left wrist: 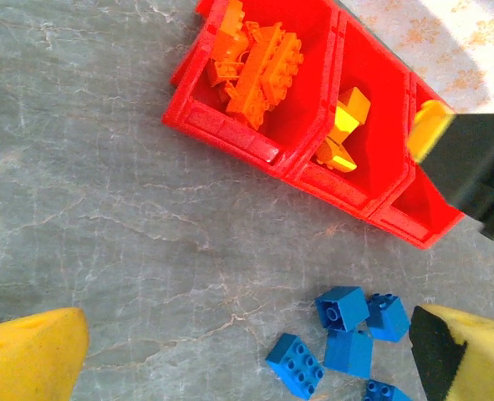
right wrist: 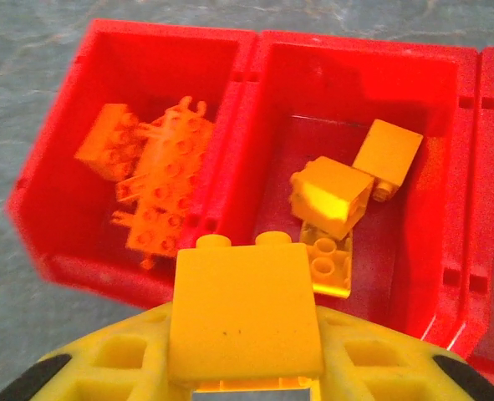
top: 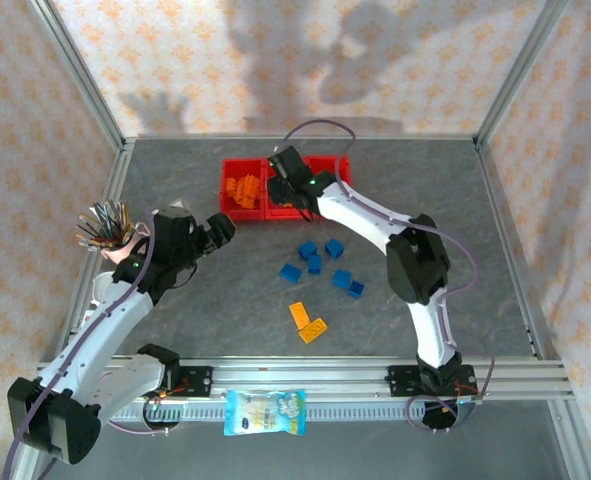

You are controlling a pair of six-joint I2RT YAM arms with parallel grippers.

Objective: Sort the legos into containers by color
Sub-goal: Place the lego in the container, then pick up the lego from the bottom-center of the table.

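Note:
Three joined red containers (top: 243,212) stand at the back middle. The left one holds orange legos (right wrist: 159,184), the middle one yellow legos (right wrist: 338,196). My right gripper (right wrist: 247,355) hangs just above the front wall between these two bins, shut on a yellow lego (right wrist: 245,313). In the left wrist view that gripper (left wrist: 481,163) sits over the right bins with the yellow lego (left wrist: 429,129) in it. Several blue legos (top: 320,260) lie loose mid-table. My left gripper (left wrist: 247,359) is open over bare table left of the blue legos (left wrist: 343,330).
Two orange-yellow legos (top: 307,322) lie nearer the front edge. A pink cup of pens (top: 110,228) stands at the left beside the left arm. A blue-and-white snack packet (top: 265,412) rests on the front rail.

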